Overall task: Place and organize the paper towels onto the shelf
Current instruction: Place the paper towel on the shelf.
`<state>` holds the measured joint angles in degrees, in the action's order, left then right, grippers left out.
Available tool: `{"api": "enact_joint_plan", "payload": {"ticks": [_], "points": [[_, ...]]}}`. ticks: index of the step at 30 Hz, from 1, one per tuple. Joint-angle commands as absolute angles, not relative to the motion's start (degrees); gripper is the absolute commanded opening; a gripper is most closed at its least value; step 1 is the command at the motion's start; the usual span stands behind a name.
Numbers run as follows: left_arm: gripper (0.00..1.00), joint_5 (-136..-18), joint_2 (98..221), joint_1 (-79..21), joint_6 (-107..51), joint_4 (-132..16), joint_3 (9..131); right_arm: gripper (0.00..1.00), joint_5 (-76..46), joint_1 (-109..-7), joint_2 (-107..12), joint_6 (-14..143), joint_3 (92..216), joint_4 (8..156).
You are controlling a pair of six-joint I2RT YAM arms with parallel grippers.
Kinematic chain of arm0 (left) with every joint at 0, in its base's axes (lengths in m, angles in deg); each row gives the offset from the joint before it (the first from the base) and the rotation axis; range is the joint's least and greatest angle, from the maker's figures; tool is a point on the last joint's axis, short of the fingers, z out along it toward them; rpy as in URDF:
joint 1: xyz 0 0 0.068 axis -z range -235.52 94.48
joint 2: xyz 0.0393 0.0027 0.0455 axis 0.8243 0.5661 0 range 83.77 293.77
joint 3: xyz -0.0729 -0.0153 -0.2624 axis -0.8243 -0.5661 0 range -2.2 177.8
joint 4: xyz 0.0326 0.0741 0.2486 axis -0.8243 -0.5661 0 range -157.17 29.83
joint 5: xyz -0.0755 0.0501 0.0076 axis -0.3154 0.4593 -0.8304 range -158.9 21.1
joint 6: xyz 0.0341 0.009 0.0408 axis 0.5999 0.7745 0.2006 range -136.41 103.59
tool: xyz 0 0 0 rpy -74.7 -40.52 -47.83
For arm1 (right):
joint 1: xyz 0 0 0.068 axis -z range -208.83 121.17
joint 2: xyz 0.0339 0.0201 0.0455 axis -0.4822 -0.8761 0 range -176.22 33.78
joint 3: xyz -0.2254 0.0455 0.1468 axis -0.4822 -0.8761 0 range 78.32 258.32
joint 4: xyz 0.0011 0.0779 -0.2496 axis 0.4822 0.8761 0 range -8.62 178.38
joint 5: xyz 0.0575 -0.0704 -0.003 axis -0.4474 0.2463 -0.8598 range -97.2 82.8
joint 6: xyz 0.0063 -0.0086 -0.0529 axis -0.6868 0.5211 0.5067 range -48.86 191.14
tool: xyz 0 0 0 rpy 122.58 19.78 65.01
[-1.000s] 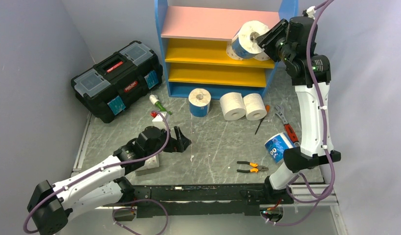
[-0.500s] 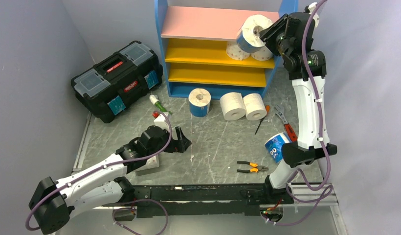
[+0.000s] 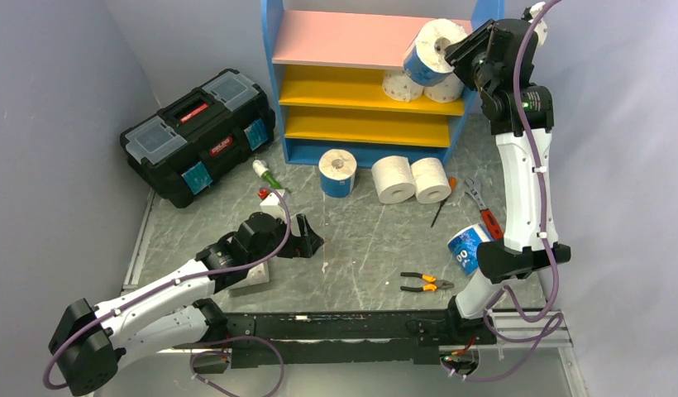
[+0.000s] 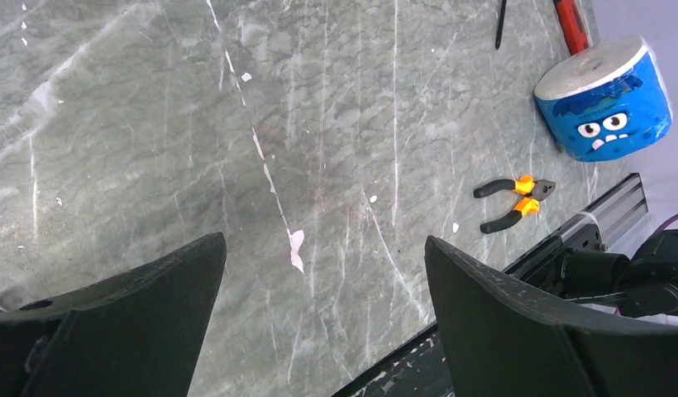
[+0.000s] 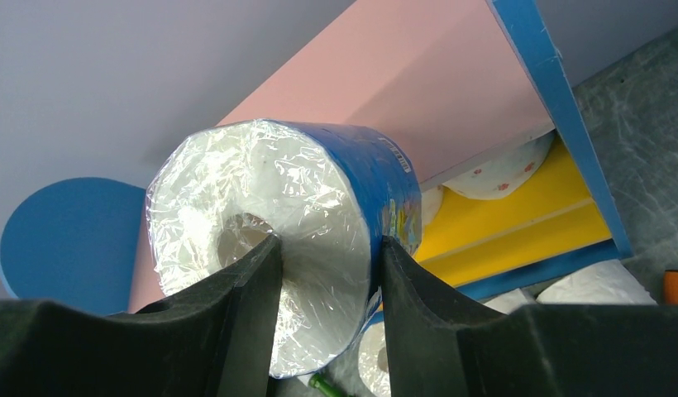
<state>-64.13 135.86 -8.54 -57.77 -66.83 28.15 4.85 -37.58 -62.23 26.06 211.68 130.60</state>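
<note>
Two white paper towel rolls with small pink dots (image 3: 399,85) are already sitting on the upper yellow board (image 3: 336,87) of the tall blue-framed shelf (image 3: 270,58). The right fingers (image 5: 451,331) are clamping a blue plastic-wrapped roll (image 3: 425,51) at the right end of the pink top board (image 3: 344,37), seemingly not yet resting on it. Four rolls are waiting on the grey marbled table (image 3: 360,240): two plain white (image 3: 393,179), one blue-wrapped upright (image 3: 337,174), one blue monster-print (image 3: 468,246). The left fingers (image 4: 129,322) are hanging spread apart above the table, gripping nothing.

Blue-wrapped roll (image 5: 236,190): glossy, crinkly clear plastic film. Tabletop (image 4: 236,165) smooth, grey marble-look, semi-matt. Gripper fingers (image 5: 451,331) matt blk plastic.
</note>
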Motion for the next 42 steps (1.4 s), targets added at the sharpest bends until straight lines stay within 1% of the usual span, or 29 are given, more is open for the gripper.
{"api": "enact_joint_plan", "payload": {"ticks": [1,5,10,22,42], "points": [[0.97,-64.9,136.0,-8.3,-57.6,-64.2,30.0,0.25,7.7,-37.3,-59.8,25.1,213.1,123.3],[0.97,-65.1,136.0,-8.2,-57.8,-63.9,29.8,0.24,8.0,-37.3,-60.7,24.9,213.7,123.2],[0.97,-65.0,135.8,-8.2,-57.7,-64.3,29.7,0.23,8.6,-37.3,-58.7,24.5,211.1,120.0],[0.96,-65.5,136.1,-8.2,-58.0,-63.8,29.6,0.22,11.9,-37.2,-58.8,25.3,212.1,118.7],[0.96,-65.6,134.6,-8.2,-58.5,-63.9,28.4,0.25,10.8,-35.8,-65.5,25.7,216.4,120.6]]}}
